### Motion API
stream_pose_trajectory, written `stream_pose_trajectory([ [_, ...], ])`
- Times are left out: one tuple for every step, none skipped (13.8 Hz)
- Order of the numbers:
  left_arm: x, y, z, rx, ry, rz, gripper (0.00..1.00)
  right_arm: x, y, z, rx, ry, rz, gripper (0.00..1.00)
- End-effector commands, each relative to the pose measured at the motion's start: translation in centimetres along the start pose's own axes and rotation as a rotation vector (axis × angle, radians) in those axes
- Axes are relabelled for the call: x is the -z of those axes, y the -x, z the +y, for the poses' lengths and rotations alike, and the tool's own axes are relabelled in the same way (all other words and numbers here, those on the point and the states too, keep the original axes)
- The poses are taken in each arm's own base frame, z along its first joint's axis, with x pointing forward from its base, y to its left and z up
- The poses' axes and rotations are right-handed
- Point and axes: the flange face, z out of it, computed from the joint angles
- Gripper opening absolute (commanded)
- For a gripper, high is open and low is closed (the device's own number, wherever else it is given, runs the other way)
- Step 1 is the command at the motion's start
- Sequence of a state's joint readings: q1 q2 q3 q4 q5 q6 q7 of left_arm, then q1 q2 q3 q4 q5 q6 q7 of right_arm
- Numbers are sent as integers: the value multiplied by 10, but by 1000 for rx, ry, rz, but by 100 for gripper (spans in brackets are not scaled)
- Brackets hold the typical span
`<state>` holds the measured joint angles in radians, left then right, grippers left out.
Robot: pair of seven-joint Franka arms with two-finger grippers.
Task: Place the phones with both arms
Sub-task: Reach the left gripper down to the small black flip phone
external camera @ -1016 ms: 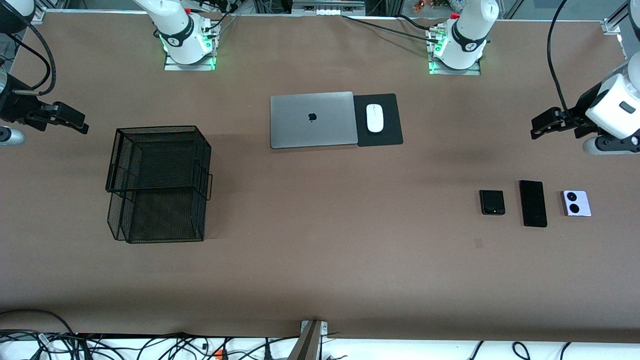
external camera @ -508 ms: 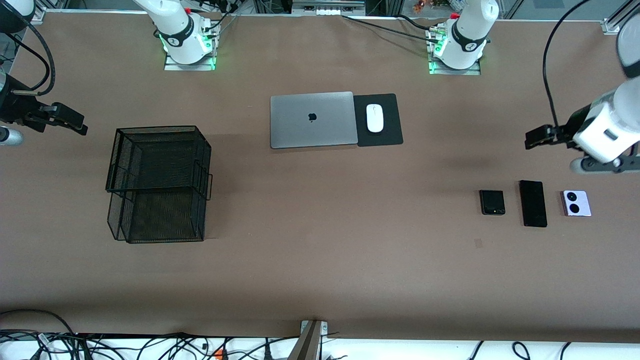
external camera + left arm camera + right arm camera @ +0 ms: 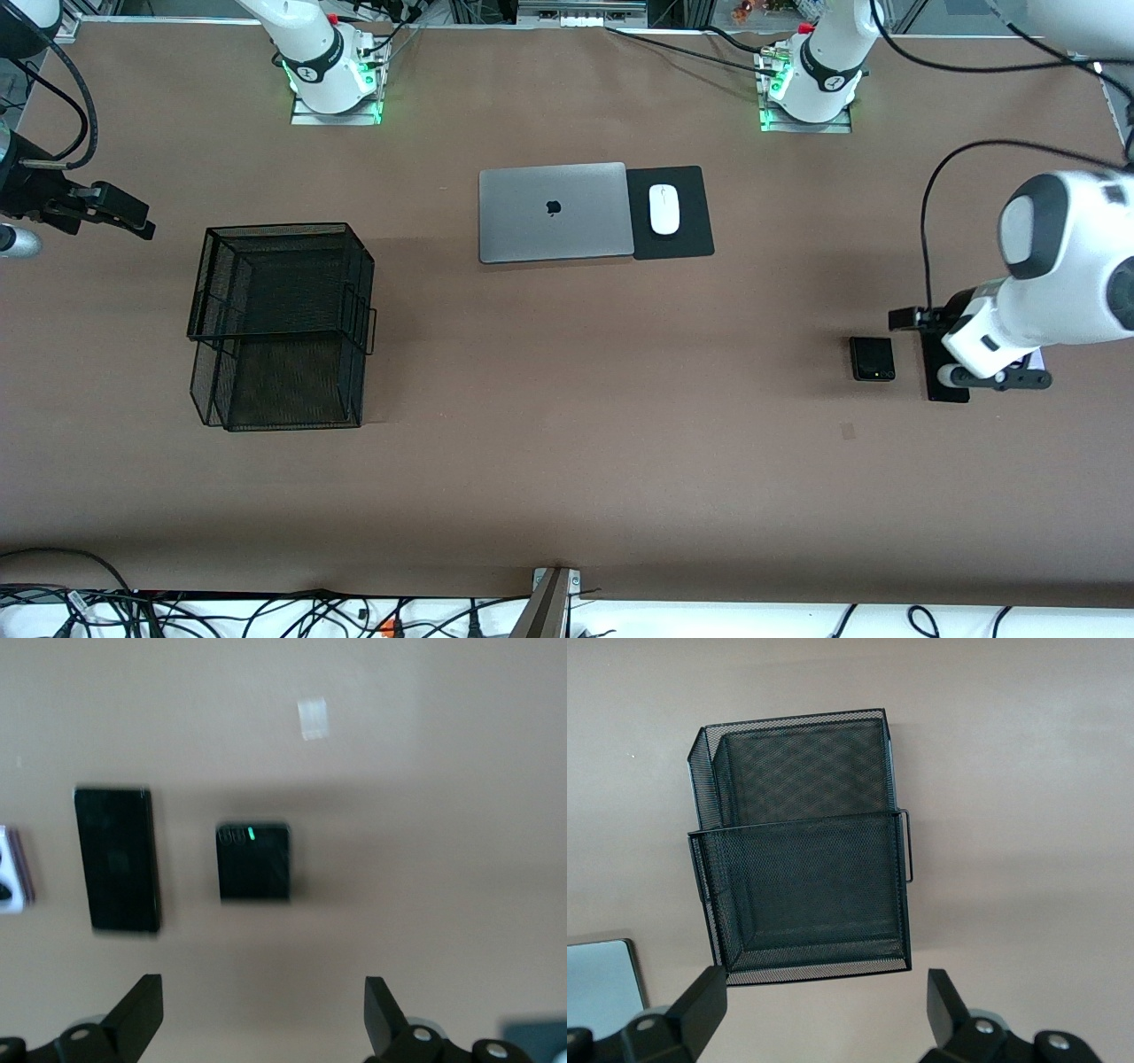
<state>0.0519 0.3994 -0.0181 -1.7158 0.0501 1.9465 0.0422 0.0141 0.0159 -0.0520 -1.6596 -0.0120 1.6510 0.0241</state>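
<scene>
Brown table [image 3: 567,478]; left gripper [image 3: 261,1014] spread wide over phones [image 3: 254,861], right gripper [image 3: 824,1010] spread, waiting over mesh tray [image 3: 802,850]

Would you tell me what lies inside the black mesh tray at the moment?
The mesh tray shows only bare mesh on both tiers; no phone is in it. Part of the lower tier is covered by the upper.

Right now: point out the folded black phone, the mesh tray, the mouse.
folded black phone [image 3: 873,358], front view, middle of its top face.
mesh tray [image 3: 282,232], front view, upper tier's rim nearest the robots' bases.
mouse [image 3: 664,209], front view, middle of its white shell.
</scene>
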Motion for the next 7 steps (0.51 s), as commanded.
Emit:
stream_pose_trajectory([
  [-55, 4, -15, -33, -27, 77, 100, 7, 2, 1, -8, -10, 10, 100],
  [-69, 1, -14, -35, -26, 103, 100, 7, 2, 1, -8, -10, 12, 100],
  [-86, -3, -17, -33, -24, 110, 100, 6, 2, 1, -6, -8, 7, 100],
  [-102, -5, -23, -24, -20, 104, 100, 7, 2, 2, 5, -5, 10, 100],
  [-117, -5, -27, -12, -11, 87, 100, 7, 3, 2, 11, -4, 10, 100],
  [-130, -6, -26, -8, -1, 71, 100, 8, 3, 2, 11, -4, 12, 100],
  [-138, -5, -26, -10, 0, 60, 100, 7, 3, 2, 11, -4, 12, 100],
])
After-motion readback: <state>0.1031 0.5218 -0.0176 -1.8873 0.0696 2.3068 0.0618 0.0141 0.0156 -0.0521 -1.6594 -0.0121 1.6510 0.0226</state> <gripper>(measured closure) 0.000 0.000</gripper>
